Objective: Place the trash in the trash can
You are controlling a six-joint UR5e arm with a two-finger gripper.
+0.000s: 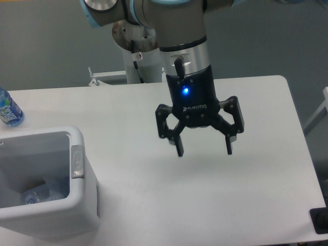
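Gaping claw (204,151) (empty) — above table (256,174)

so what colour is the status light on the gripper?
Blue, glowing on the gripper body above the logo, clear in the fixed camera view.

I am seeing the trash can (77,205) sitting at the table's near left corner: a white rectangular bin with rounded corners, a thick rim and a small grey tab on its right side. It is standing upright, mouth open to the camera. A clear plastic bottle (38,195) is lying inside on the bottom, only partly showing. I cannot make out the wrapper.
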